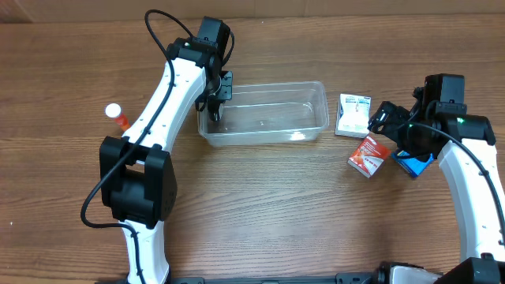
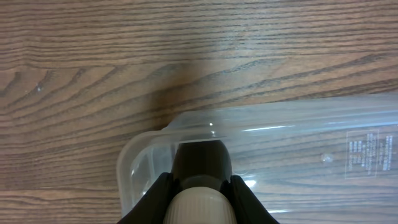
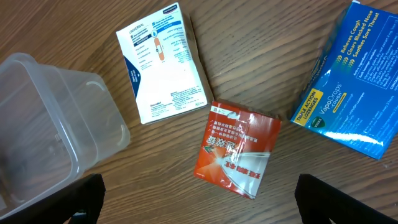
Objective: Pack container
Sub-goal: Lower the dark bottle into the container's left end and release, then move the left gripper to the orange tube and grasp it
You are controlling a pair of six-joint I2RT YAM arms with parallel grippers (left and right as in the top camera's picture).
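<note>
The container (image 1: pixel 276 117) lies at the middle of the table, its long side running left to right. The left gripper (image 2: pixel 200 190) is at its left end, clenched on a dark bottle (image 2: pixel 200 160) with a pale cap. The right gripper (image 3: pixel 198 204) hovers right of the container, fingers spread wide and released, above a red packet (image 3: pixel 236 148). A white box (image 3: pixel 163 62) lies just beyond the packet, a blue box (image 3: pixel 351 81) to its right. An orange bottle (image 1: pixel 120 117) lies far left
</note>
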